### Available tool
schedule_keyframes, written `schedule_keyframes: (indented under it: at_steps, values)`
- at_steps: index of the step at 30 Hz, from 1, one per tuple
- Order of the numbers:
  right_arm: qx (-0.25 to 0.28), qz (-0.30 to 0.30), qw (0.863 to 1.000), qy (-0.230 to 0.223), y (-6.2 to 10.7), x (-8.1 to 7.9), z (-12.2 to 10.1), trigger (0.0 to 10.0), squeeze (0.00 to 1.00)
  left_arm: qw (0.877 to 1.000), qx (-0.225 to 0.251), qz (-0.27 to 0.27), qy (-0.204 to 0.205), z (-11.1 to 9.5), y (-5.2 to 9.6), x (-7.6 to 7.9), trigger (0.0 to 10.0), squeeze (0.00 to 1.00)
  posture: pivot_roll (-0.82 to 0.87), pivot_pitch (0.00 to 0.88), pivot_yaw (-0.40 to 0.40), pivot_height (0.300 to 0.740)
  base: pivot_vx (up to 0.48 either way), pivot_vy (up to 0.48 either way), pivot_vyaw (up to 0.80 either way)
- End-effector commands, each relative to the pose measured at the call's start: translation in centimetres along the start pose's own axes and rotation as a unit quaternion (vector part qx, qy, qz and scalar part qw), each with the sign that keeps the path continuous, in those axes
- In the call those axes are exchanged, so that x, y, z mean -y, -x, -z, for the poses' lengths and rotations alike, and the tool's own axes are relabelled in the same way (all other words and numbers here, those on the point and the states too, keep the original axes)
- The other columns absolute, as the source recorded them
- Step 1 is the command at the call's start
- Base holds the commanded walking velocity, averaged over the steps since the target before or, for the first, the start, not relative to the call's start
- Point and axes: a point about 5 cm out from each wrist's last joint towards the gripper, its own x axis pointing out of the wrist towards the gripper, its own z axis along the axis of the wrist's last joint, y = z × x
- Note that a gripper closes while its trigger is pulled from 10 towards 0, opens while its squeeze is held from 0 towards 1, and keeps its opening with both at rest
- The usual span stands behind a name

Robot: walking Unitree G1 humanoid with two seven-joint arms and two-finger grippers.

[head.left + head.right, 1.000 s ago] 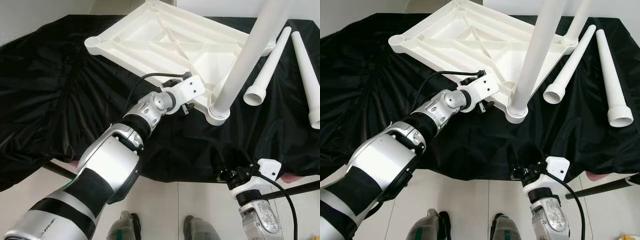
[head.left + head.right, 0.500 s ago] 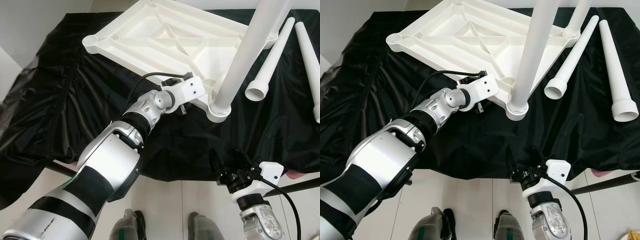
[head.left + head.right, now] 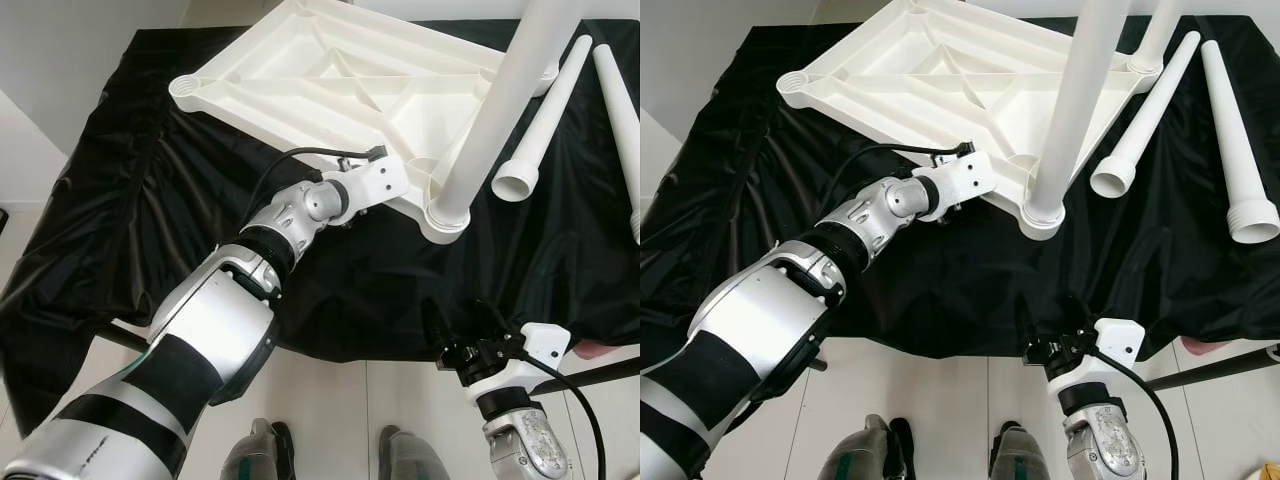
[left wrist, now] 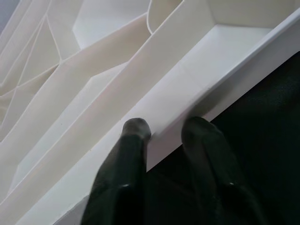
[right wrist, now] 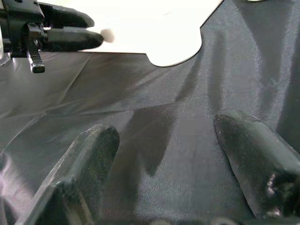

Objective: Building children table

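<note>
A white plastic tabletop (image 3: 330, 80) lies upside down on a black cloth (image 3: 150, 200). One white leg (image 3: 495, 110) stands upright in its near right corner socket (image 3: 448, 215), and a second leg (image 3: 1155, 35) rises at the far right corner. Two loose legs (image 3: 545, 120) (image 3: 622, 110) lie on the cloth to the right. My left gripper (image 4: 166, 129) is shut on the tabletop's near rim, one finger (image 4: 126, 154) inside the wall and one outside. My right gripper (image 3: 462, 322) hovers open at the cloth's front edge, below the socketed corner, holding nothing.
The cloth hangs over the front edge of the support. A dark bar (image 3: 600, 372) sticks out at lower right beside something pink (image 3: 600, 350). My feet (image 3: 255, 455) stand on a pale tiled floor close to the front edge.
The whole view has shifted a little. My right gripper has stayed near the cloth's front edge. The left gripper has closed on the rim.
</note>
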Motion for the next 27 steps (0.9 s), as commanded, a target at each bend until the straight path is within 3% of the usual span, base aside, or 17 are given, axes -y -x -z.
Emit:
schedule_keyframes:
  at_steps: [1, 5, 6, 13, 14, 17, 25, 26, 27]
  values:
    - [-0.028, 0.004, 1.0, -0.004, 0.3, 0.0, 1.0, 10.0, 0.0, 0.989, -0.035, 0.138, 0.034, 2.2, 0.2, 3.0, 0.0, 0.04, -0.18, 0.209, 0.132, 0.74, 0.0, 0.0, 0.0]
    - [-0.027, 0.002, 1.0, -0.002, 0.1, 0.0, 0.9, 10.0, 0.0, 0.983, -0.029, 0.178, 0.027, 2.5, 0.4, 3.7, 0.0, 0.03, -0.18, 0.208, 0.134, 0.74, 0.0, 0.0, 0.0]
    - [-0.027, 0.001, 1.0, 0.0, 0.0, 0.0, 1.0, 10.0, 0.0, 0.976, -0.022, 0.217, 0.018, 2.7, 0.5, 4.7, 0.0, 0.0, -0.18, 0.208, 0.135, 0.74, 0.0, 0.0, 0.0]
    - [-0.028, 0.003, 1.0, 0.002, 0.0, 0.1, 1.0, 10.0, 0.0, 0.973, -0.014, 0.23, 0.013, 2.6, 0.5, 5.2, 0.0, 0.01, -0.18, 0.208, 0.135, 0.74, 0.0, 0.0, 0.0]
    - [-0.028, 0.004, 1.0, 0.003, 0.0, 0.2, 1.0, 10.0, 0.0, 0.977, -0.006, 0.208, 0.042, 2.1, 0.3, 4.4, 10.0, 1.0, -0.18, 0.206, 0.132, 0.74, 0.0, 0.0, 0.0]
    - [-0.027, 0.003, 1.0, 0.003, -0.1, 0.2, 1.0, 10.0, 0.0, 0.98, 0.002, 0.193, 0.056, 1.5, 0.3, 3.7, 10.0, 1.0, -0.18, 0.205, 0.132, 0.74, 0.0, 0.0, 0.0]
    - [-0.021, -0.006, 1.0, -0.002, 0.1, -0.1, 0.6, 10.0, 0.0, 0.987, 0.008, 0.16, 0.033, 0.8, 0.2, 2.5, 10.0, 1.0, -0.19, 0.209, 0.139, 0.74, 0.0, 0.0, 0.0]
    - [-0.017, -0.009, 1.0, -0.004, 0.2, -0.2, 0.4, 10.0, 0.0, 0.987, 0.007, 0.155, 0.031, 0.7, 0.2, 2.4, 10.0, 0.89, -0.2, 0.212, 0.144, 0.74, 0.0, 0.0, 0.0]
    - [-0.014, -0.01, 1.0, -0.004, 0.4, -0.3, 0.3, 10.0, 0.0, 0.988, 0.005, 0.153, 0.027, 0.7, 0.2, 2.4, 10.0, 0.18, -0.21, 0.214, 0.146, 0.74, 0.0, 0.0, 0.0]
